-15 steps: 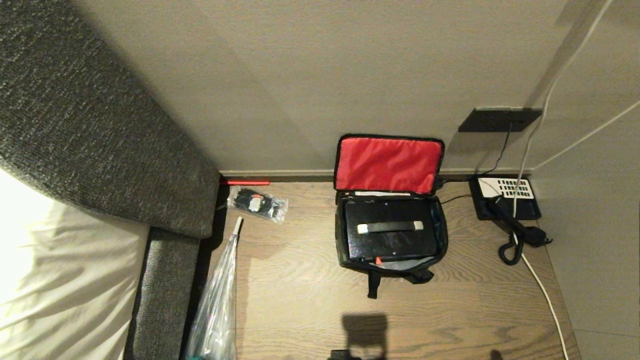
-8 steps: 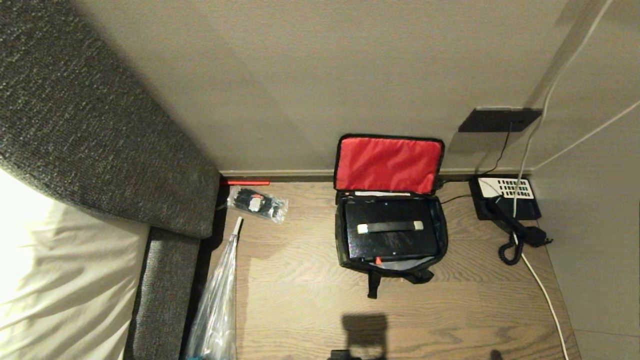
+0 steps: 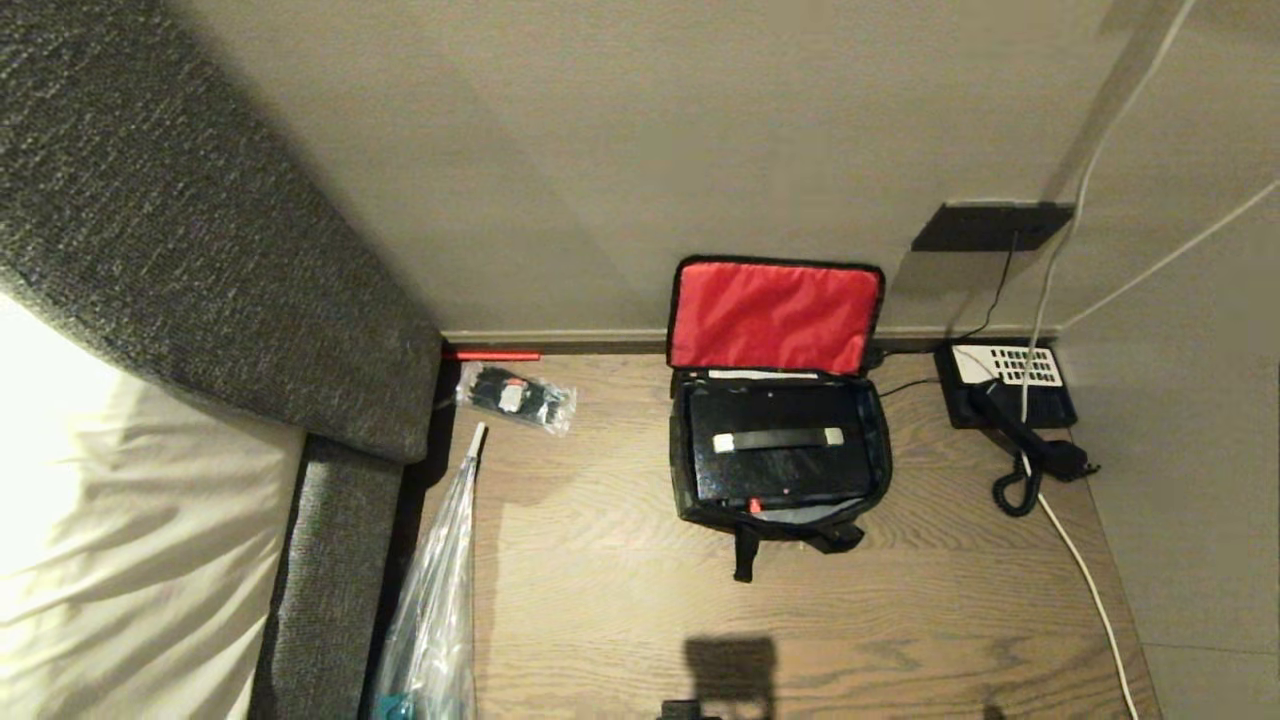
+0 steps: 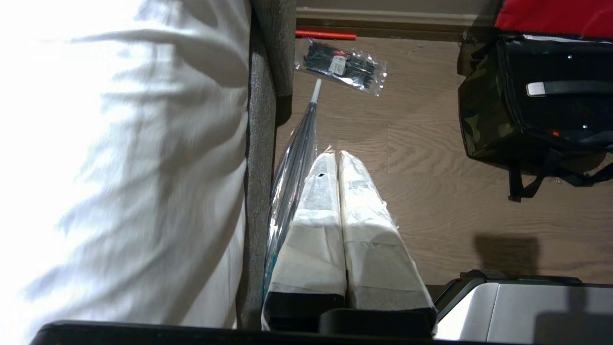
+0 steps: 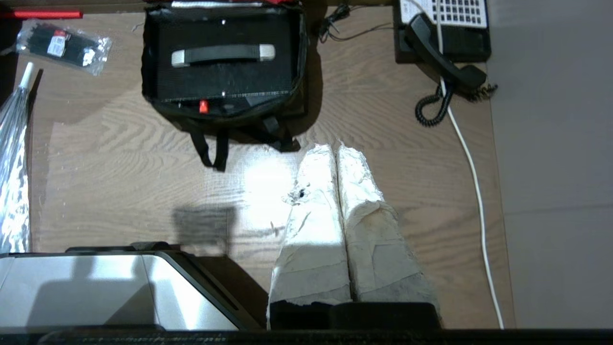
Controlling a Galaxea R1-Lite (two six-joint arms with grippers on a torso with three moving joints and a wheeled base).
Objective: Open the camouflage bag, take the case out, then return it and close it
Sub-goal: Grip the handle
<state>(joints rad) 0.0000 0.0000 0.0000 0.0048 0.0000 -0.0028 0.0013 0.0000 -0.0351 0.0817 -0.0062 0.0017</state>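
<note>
Wood floor (image 3: 620,600) fills my view, walled at the far edge, with a grey sofa (image 3: 180,250) along the left side. Against the far wall sits the bag (image 3: 690,480), lid flipped up so its red lining leans on the wall. Filling the bag is the case (image 3: 780,470), handle up. A phone (image 3: 1005,390) lies just right of the bag, a separate white cable trailing toward me along the right side. A folded umbrella (image 3: 430,610) lies by the sofa, and a clear packet (image 3: 515,398) rests near the far left corner.

Both arms are parked low, well short of the bag. My left gripper (image 4: 339,158) has its wrapped fingers pressed together, holding nothing; the right gripper (image 5: 336,151) is likewise pinched shut and empty.

Risks as I judge them: the case fits snugly, so lifting by the handle could drag the whole bag up. The loose strap at the near side may snag a finger. Reaching from the right could catch the phone cord.
</note>
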